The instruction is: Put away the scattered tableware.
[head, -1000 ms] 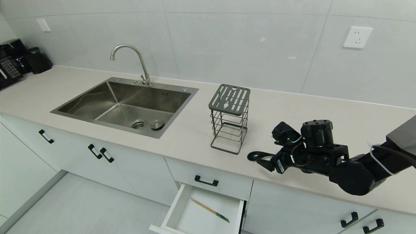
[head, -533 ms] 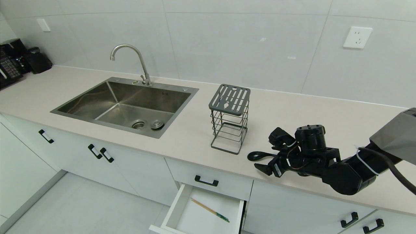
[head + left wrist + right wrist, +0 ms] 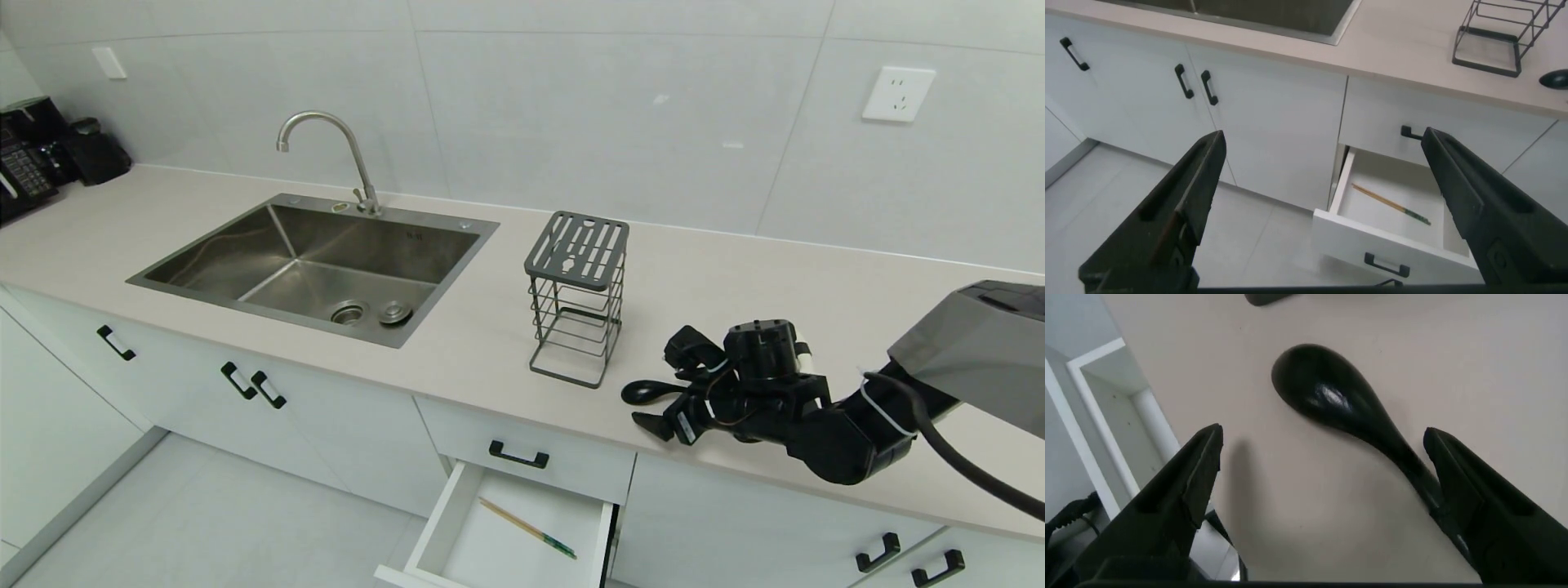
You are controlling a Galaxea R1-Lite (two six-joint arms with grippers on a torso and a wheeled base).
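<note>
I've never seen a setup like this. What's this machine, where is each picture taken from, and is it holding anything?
This is a two-armed robot in a kitchen. The wide picture is from a camera on its head, looking down at the pale beige countertop. The other two are from wrist cameras, each looking out between that arm's two black fingers. On the countertop are a glossy black spoon, a dark grey wire rack beside it, and a stainless steel sink further left. The right gripper is open with the spoon between its fingers, not gripped. The left gripper is open and empty, before the white cabinets. An open white drawer holds wooden chopsticks.
</note>
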